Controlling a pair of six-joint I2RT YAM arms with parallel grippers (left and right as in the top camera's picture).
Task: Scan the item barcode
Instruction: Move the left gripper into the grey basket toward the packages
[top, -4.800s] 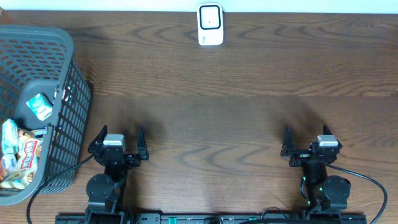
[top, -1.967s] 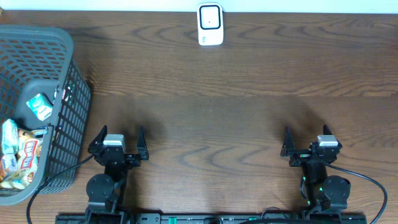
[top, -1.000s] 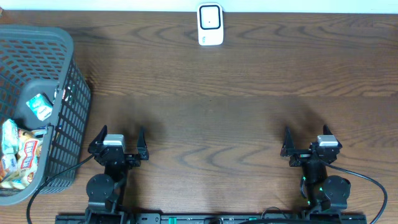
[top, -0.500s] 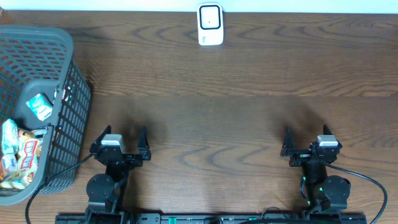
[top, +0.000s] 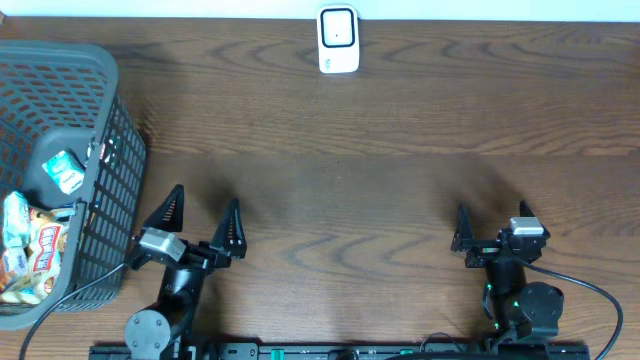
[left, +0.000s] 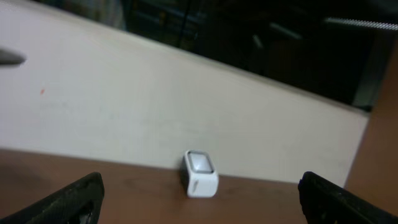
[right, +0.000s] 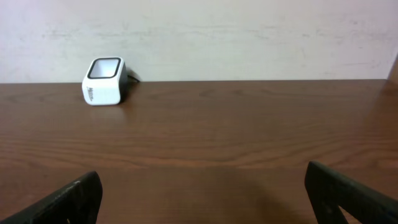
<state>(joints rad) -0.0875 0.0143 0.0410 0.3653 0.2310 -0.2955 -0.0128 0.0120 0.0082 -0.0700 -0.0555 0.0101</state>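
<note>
Left gripper (top: 206, 197), jaws wide and empty, stands just beside the dark grey plastic mesh basket (top: 60, 55); right gripper (top: 491, 212) equally wide, empty. The items, bright snack packets (top: 35, 250) and a small teal carton (top: 65, 172), lie inside the basket. A good pick likely comes from above, clearing the tall wall that bars a sideways reach. White box-shaped barcode scanner (top: 338, 40) sits at the far edge of the brown wooden table (top: 400, 120), well apart
</note>
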